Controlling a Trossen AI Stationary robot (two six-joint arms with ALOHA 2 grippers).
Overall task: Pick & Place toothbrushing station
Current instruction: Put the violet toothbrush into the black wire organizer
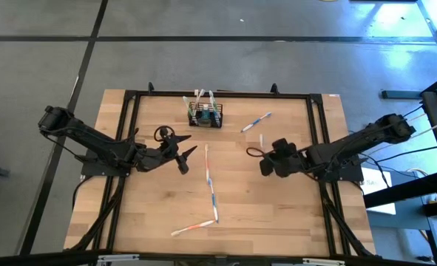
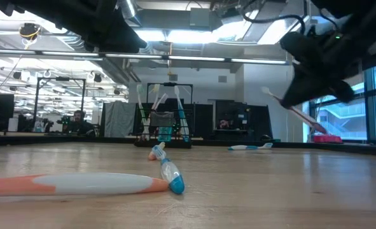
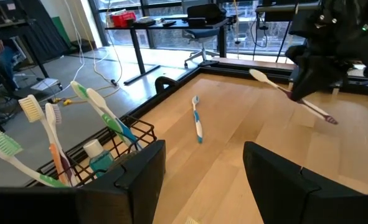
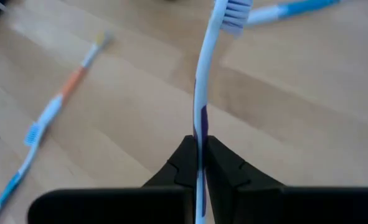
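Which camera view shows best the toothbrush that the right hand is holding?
The right wrist view: the toothbrush fills it, pinched in the shut right hand, bristles showing. The left wrist view shows all of it, farther off. The low view shows it slanting below the hand. From the high view I can make out only a short white stick beside the hand.
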